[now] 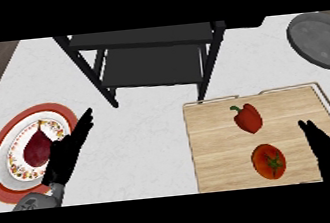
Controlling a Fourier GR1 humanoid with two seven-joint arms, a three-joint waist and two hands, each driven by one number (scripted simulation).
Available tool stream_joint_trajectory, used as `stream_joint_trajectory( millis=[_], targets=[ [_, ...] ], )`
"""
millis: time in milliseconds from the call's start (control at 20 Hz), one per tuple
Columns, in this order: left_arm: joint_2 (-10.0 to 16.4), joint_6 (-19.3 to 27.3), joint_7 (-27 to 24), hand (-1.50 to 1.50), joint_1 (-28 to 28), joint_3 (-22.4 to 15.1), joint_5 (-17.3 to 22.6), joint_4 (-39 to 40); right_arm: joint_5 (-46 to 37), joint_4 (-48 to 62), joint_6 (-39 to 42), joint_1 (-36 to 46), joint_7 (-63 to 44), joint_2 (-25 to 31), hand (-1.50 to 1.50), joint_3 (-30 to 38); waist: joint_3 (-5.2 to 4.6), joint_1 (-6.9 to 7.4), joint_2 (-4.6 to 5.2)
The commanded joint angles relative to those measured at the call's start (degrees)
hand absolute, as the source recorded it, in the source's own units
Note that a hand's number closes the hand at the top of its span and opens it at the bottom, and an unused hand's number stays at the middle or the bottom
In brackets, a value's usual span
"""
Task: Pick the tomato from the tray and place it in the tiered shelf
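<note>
We are looking down at a pale marbled table point(142, 151), with our two hands coming in from the lower edge. The tomato point(269, 160) is lying on the wooden tray point(216, 144), in its lower middle part, with its green stem facing up. A red bell pepper point(248, 118) is lying on the same tray just above the tomato, and the two are not touching.

We are holding our right hand point(327, 150) over the tray's right side, just beside the tomato and apart from it. Its fingers point(306, 127) are stretching up and slightly to the left, released and grasping nothing.

Our left hand point(67, 158) is hovering at the left of the table, well apart from the tray. Its fingers point(84, 124) are also released, pointing up and slightly to the right, and they are holding nothing. It is overlapping the right edge of a patterned plate point(56, 123) with a red border, and a dark red vegetable point(37, 148) is lying on that plate.

The black tiered shelf point(149, 65) is standing at the far side of the table, above the gap between our hands, with two dark levels showing. A grey round dish point(323, 40) is sitting at the far right corner.
</note>
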State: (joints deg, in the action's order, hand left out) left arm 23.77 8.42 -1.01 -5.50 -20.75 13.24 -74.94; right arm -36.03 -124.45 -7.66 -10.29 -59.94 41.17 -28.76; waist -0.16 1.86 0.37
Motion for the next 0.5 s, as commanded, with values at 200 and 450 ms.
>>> stream_joint_trajectory(
  millis=[200,450],
  targets=[
    [-2.6,1.8,-0.4,0.00,3.4,0.0,-2.3,-1.1,-7.4,7.5,7.2,8.5,-11.5,-12.0,-1.50,-5.1,0.12,-1.41,-0.35],
    [0.0,-0.5,2.4,0.00,1.4,3.6,-1.3,-1.9,-11.8,6.4,10.7,7.9,-12.7,-12.6,-1.50,-2.8,0.12,-1.96,-0.44]
  ],
)
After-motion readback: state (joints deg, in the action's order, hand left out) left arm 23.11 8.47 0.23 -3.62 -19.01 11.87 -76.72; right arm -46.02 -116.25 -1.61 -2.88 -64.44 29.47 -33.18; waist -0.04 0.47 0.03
